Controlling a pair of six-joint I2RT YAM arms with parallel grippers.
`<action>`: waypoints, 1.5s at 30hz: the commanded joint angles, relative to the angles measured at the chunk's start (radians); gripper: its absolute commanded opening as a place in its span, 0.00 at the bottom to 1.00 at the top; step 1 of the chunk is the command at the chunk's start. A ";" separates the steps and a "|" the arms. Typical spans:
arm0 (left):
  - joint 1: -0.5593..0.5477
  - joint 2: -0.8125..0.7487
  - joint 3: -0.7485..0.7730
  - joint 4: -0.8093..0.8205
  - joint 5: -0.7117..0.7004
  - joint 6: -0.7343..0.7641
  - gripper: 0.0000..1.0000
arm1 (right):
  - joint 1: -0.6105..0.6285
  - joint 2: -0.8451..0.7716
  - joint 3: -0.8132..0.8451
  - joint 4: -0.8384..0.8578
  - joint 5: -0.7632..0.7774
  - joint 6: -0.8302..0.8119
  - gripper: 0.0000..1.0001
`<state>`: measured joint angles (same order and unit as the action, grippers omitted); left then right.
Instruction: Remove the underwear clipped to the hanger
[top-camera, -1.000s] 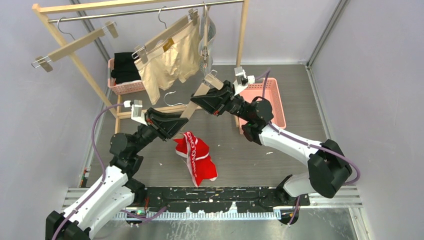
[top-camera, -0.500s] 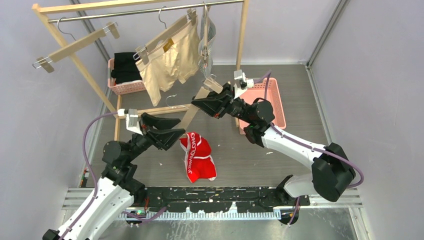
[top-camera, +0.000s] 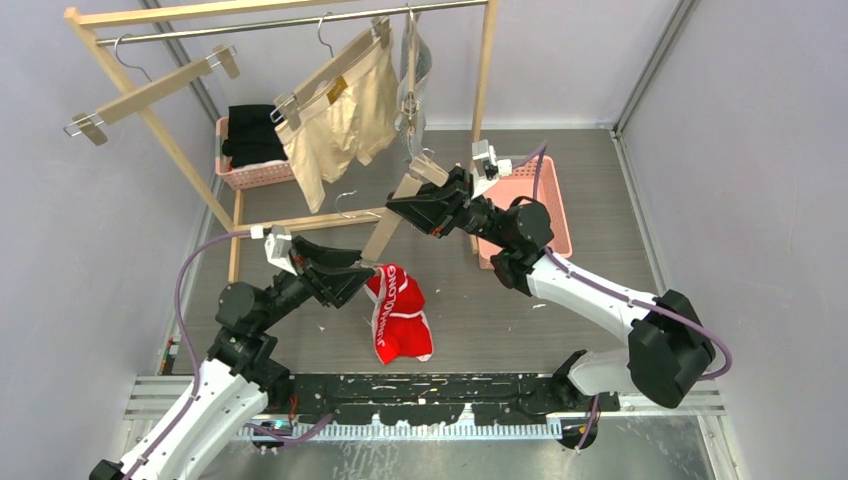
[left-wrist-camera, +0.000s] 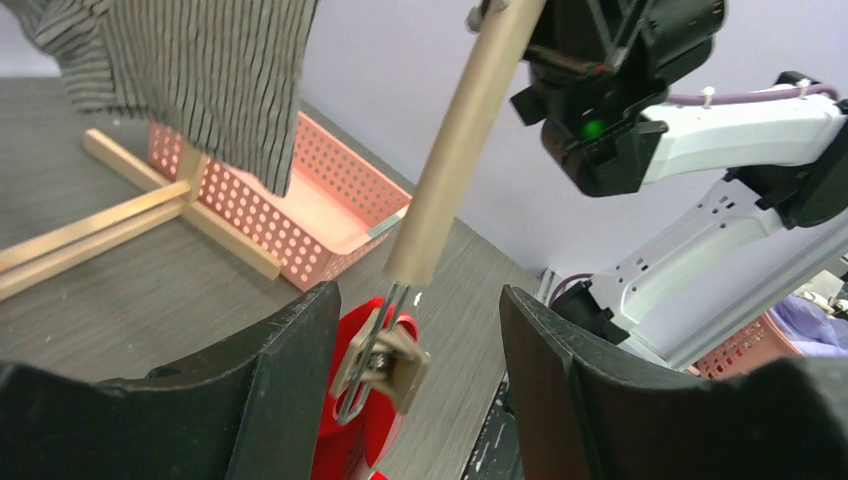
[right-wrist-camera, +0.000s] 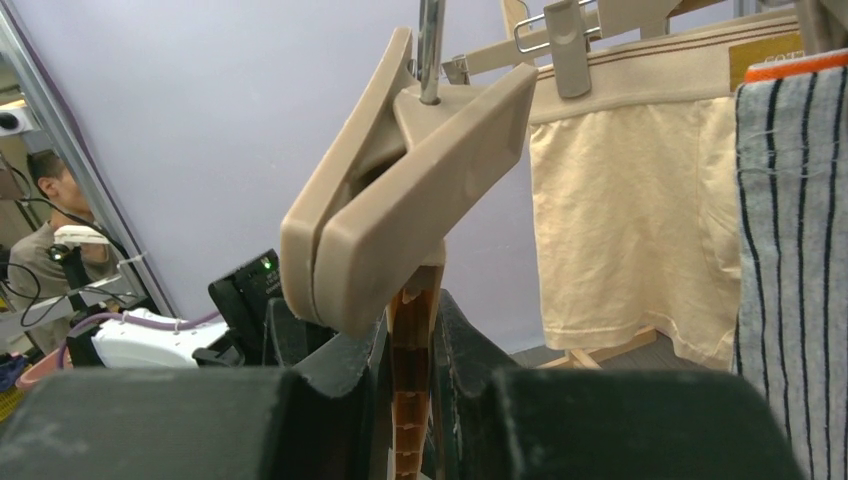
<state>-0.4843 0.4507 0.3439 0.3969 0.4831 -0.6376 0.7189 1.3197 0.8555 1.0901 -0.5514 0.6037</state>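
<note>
The wooden hanger (top-camera: 382, 235) is clamped between the right gripper's (top-camera: 392, 204) fingers. The left gripper (top-camera: 366, 268) is spread wide around the hanger's lower clip (left-wrist-camera: 382, 362). The red underwear (top-camera: 399, 318) is seen just right of its fingertips.

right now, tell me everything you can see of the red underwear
The red underwear is soft cloth with a white lettered band, crumpled on the grey table. Its top corner reaches up to the lower clip of the hanger, between the fingers of the open left end effector; whether it is pinched is unclear.
</note>
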 joint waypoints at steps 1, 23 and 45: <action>-0.004 -0.029 -0.029 0.014 -0.043 0.012 0.62 | 0.001 -0.056 0.014 0.101 0.019 0.023 0.01; -0.004 0.033 -0.011 0.151 0.023 0.016 0.00 | 0.002 -0.052 -0.001 0.076 0.027 0.019 0.01; -0.004 0.149 0.079 0.239 0.084 0.018 0.50 | 0.018 -0.062 -0.003 0.081 0.009 0.038 0.01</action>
<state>-0.4850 0.5720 0.3832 0.5285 0.5346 -0.6136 0.7238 1.2934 0.8337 1.1118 -0.5373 0.6319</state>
